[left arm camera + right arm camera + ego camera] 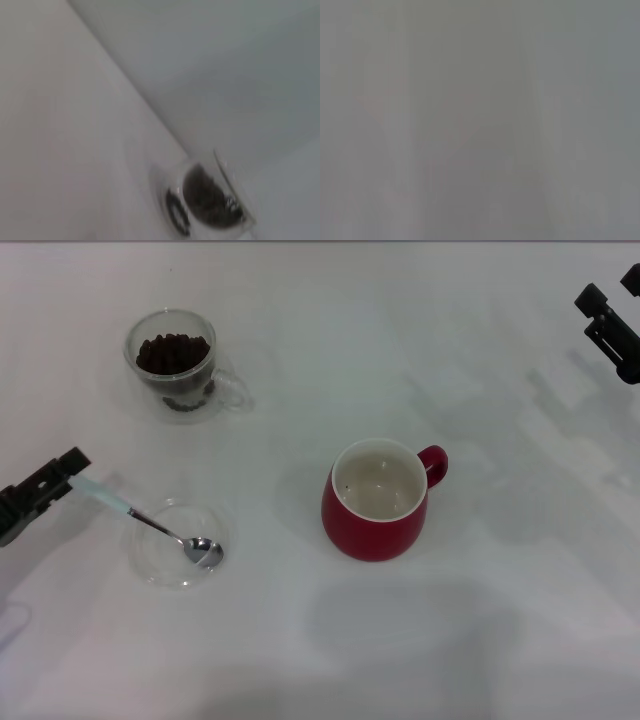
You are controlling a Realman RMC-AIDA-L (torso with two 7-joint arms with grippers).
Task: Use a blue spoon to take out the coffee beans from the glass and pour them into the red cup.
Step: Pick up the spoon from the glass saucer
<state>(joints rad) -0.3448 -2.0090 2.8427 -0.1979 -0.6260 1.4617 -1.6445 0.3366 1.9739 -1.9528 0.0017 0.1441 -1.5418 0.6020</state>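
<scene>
The blue spoon (140, 517) lies with its silver bowl in a flat clear dish (170, 565) at the front left, its pale handle pointing left. My left gripper (62, 480) is at the left edge, open at the handle's end. The glass (178, 365) stands at the back left, filled with coffee beans (172, 352). It also shows in the left wrist view (220, 210), with the coffee beans (202, 197) inside. The red cup (375, 505) stands in the middle, upright, handle to the back right. My right gripper (612, 292) is parked at the far right, open and empty.
The white table (480, 640) spreads wide around the vessels. The right wrist view shows only a blank grey surface.
</scene>
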